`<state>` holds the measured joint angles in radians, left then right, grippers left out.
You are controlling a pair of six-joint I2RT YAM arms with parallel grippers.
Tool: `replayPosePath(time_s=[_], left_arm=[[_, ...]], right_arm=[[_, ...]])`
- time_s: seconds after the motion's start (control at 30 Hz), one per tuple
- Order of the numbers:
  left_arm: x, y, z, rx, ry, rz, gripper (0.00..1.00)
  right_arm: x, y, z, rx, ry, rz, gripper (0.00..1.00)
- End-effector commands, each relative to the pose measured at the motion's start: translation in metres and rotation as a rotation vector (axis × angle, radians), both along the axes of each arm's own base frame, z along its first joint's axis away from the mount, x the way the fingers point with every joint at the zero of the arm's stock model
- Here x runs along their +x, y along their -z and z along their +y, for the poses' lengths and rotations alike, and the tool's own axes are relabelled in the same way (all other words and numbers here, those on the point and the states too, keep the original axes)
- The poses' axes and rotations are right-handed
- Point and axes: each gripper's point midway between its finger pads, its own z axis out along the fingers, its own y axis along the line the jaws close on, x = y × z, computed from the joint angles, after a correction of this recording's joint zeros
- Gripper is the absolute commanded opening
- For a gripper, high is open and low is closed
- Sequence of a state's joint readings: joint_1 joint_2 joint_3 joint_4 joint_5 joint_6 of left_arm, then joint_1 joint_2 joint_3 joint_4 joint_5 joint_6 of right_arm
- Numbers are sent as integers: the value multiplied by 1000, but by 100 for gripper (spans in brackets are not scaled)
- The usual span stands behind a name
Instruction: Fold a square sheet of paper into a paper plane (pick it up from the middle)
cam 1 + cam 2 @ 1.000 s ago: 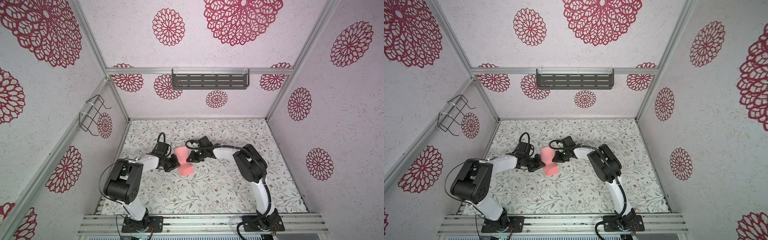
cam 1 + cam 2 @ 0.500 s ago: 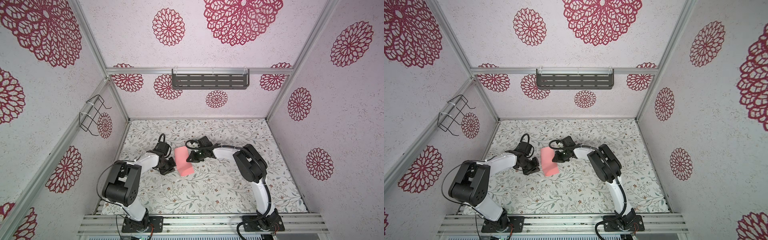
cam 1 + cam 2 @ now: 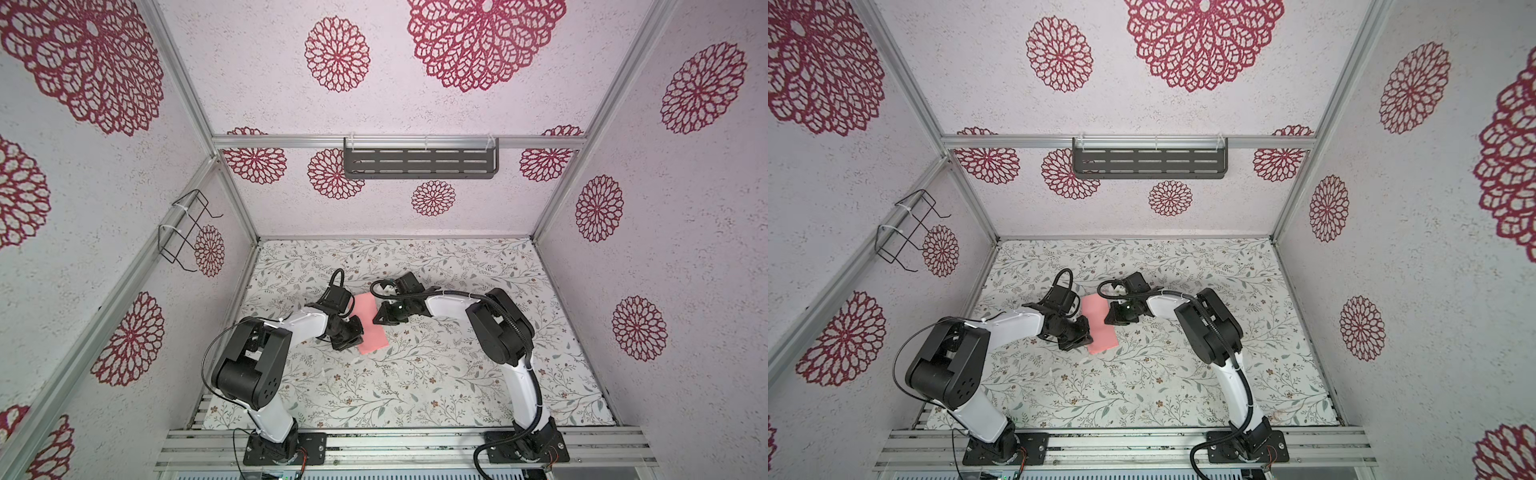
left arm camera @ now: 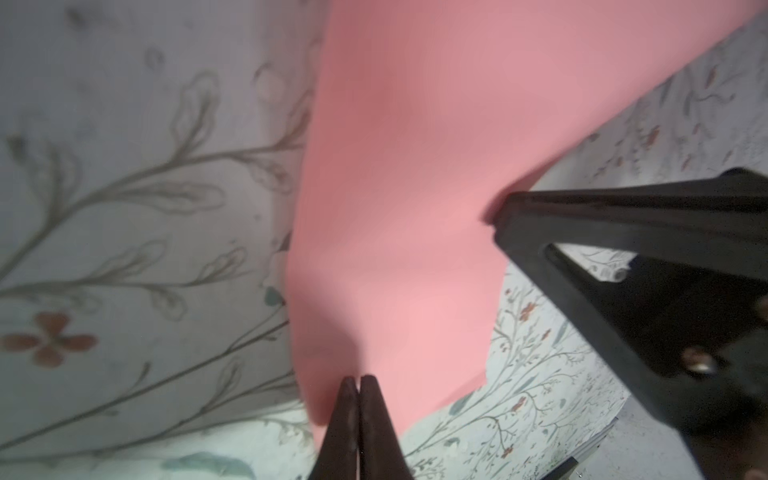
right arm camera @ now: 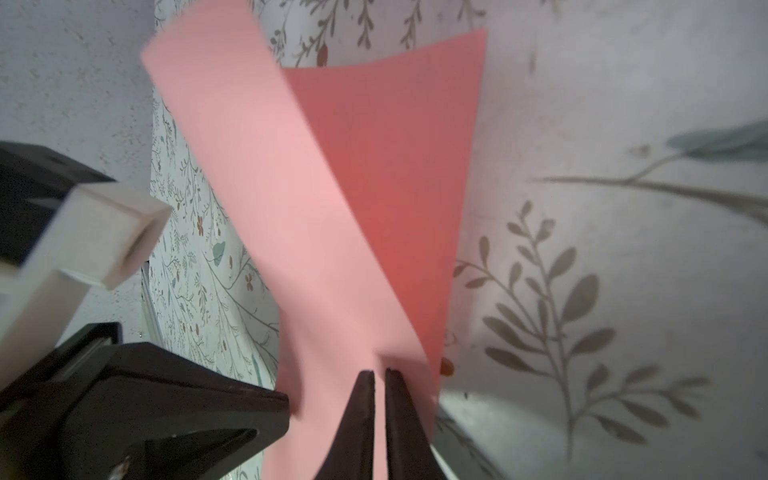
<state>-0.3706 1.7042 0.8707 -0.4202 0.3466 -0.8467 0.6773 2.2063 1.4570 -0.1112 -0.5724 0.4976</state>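
Both top views show the square sheet of paper (image 3: 371, 326), doubled into a strip, lying on the surface (image 3: 415, 374). The shut left pincer (image 4: 358, 384) slides over the paper while the right pincer (image 5: 379, 376) holds it in place. Thin and floppy, it likely creases easily, so gentle grips near the fold's middle seem best.

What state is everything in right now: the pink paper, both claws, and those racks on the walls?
pink sheet of paper: doubled over loosely, not pressed flat, held from one side.
left claw: shut, sliding over the paper.
right claw: shut, holding the paper in place.
grey wall shelf: nothing visible in it.
wire rack: nothing hanging in it.
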Motion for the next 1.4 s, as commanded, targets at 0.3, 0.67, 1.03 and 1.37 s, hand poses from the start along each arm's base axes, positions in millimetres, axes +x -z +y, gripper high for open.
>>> replayPosePath(time_s=[0.3, 0.67, 1.03, 1.37], left_arm=[[-51, 7, 38, 158, -19, 109, 7], [14, -26, 7, 11, -84, -119, 7], [-5, 12, 27, 143, -95, 6, 6], [6, -36, -4, -44, -56, -119, 6]], right_arm=[[-32, 89, -71, -374, 75, 156, 13], [-33, 90, -72, -374, 77, 160, 13], [-35, 88, -73, -369, 78, 158, 12], [-36, 89, -74, -374, 78, 158, 12]])
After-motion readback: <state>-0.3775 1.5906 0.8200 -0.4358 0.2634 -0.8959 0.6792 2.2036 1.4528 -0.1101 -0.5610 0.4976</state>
